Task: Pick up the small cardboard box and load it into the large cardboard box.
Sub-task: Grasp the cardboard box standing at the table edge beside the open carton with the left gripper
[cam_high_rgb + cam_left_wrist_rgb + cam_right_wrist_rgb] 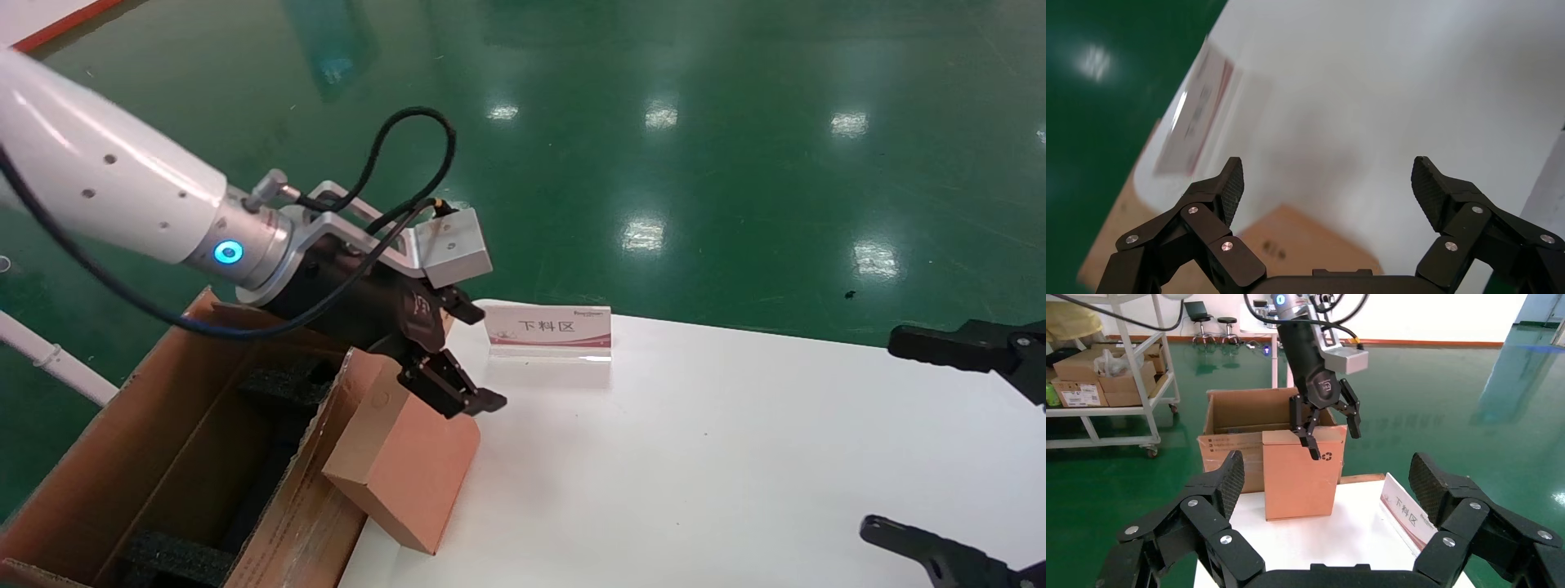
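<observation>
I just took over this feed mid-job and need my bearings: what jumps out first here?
The left gripper hangs open right above the small cardboard box, which stands on the white table at its left edge, against the large cardboard box. The right gripper waits open on the table's right side.

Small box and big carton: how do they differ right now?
The small box is closed and stands on the white table; the big carton is open-topped and sits beside the table's edge. The small box is several times smaller. It shows a recycling mark, while the carton holds black foam pads. Both are brown cardboard. The left gripper, fingers open, hovers over the small box; the right gripper waits at the table's opposite side.
</observation>
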